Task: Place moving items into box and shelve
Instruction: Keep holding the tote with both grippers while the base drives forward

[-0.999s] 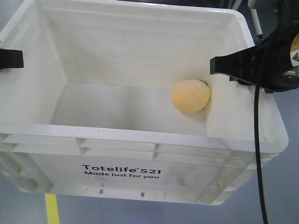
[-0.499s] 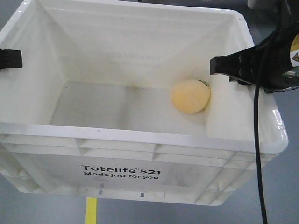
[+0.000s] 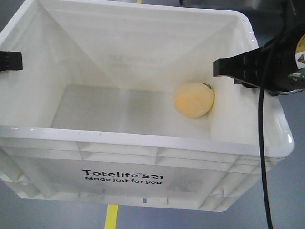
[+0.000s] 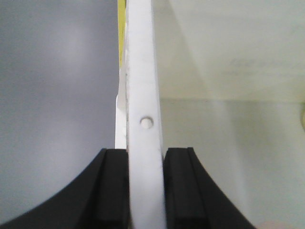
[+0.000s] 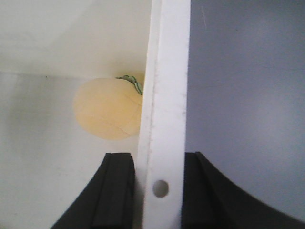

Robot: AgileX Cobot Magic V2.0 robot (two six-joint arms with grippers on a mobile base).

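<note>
Yellow-orange peach (image 3: 193,99) inside white box (image 3: 143,143)

A yellow tape stripe (image 3: 112,217) lies on the grey floor (image 3: 291,191).

Grey floor (image 3: 290,191) with a yellow stripe (image 3: 111,217).

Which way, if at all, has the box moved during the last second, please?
Yes: the box has shifted left against the yellow floor stripe, which now shows further right beneath it.
</note>
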